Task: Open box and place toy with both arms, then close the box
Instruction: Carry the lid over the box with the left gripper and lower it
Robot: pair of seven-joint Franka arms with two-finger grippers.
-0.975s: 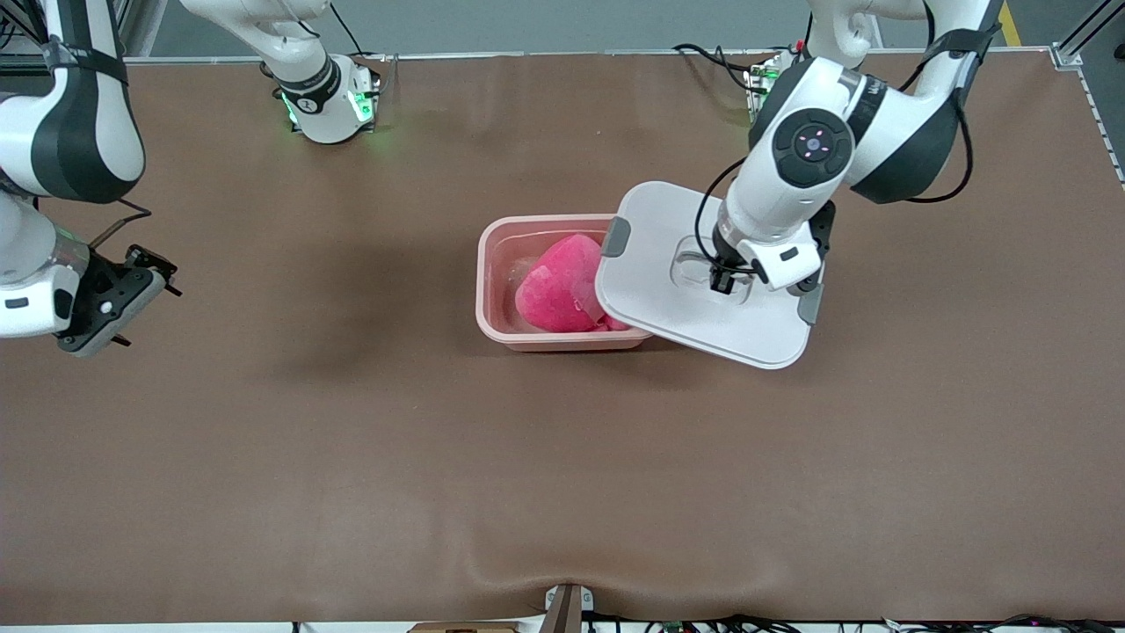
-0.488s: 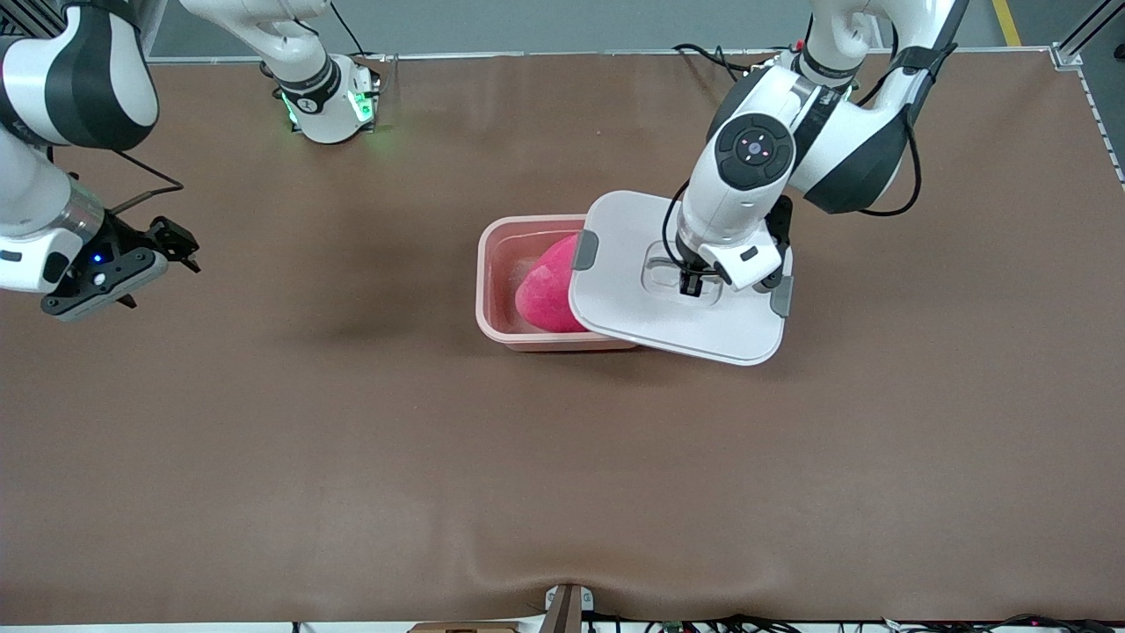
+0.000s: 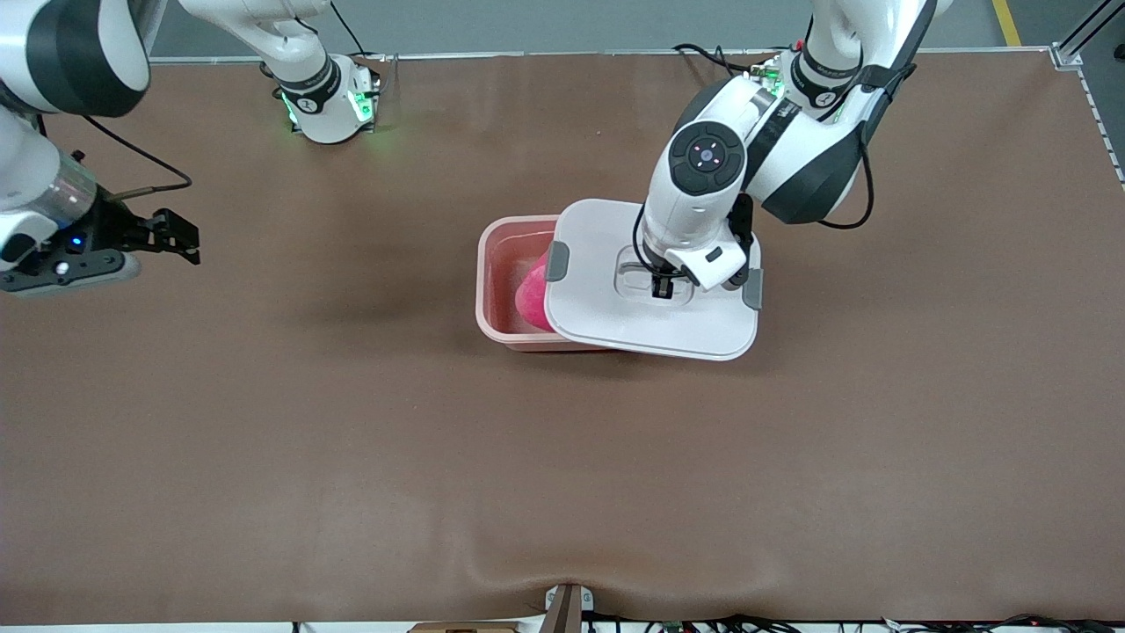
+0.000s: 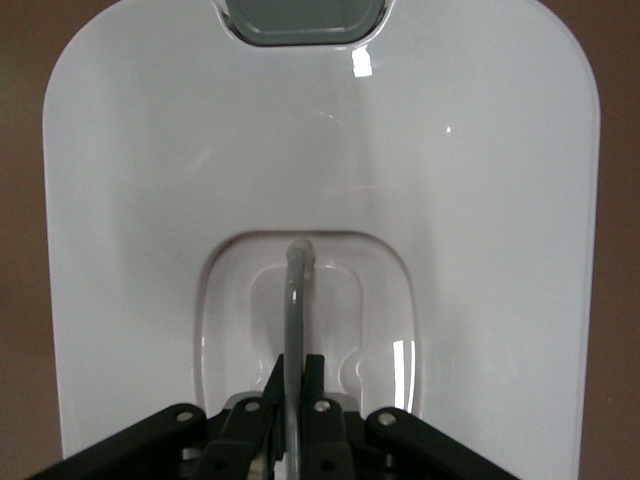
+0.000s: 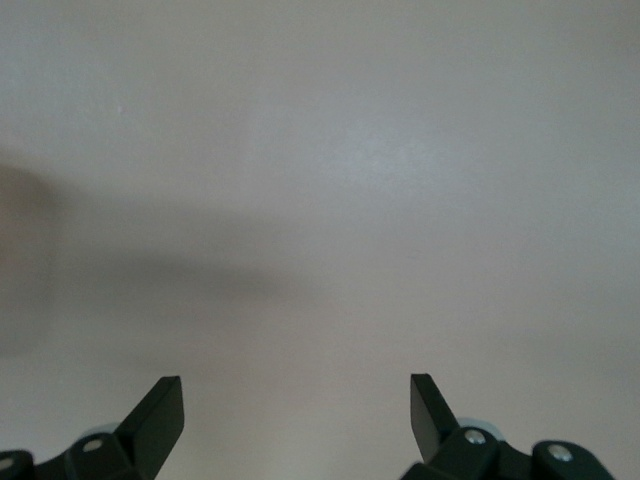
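Note:
The pink box (image 3: 497, 281) stands mid-table. The pink plush toy (image 3: 533, 299) lies in it, mostly hidden by the lid. My left gripper (image 3: 661, 288) is shut on the grey handle (image 4: 294, 300) in the recess of the white lid (image 3: 650, 325) and holds the lid over the box, covering most of it; the end toward the right arm stays uncovered. The lid (image 4: 500, 200) fills the left wrist view, one grey clip (image 4: 300, 20) showing. My right gripper (image 3: 180, 237) is open and empty, raised over the right arm's end of the table; its wrist view shows only its fingertips (image 5: 160, 410).
The brown table mat (image 3: 352, 440) stretches wide all round the box. The arm bases (image 3: 330, 101) stand along the table's edge farthest from the front camera. A small bracket (image 3: 567, 602) sits at the nearest edge.
My left gripper has carried the lid toward the right arm's end, so it now covers most of the box and toy. The right gripper has risen and turned to point nearly straight down.

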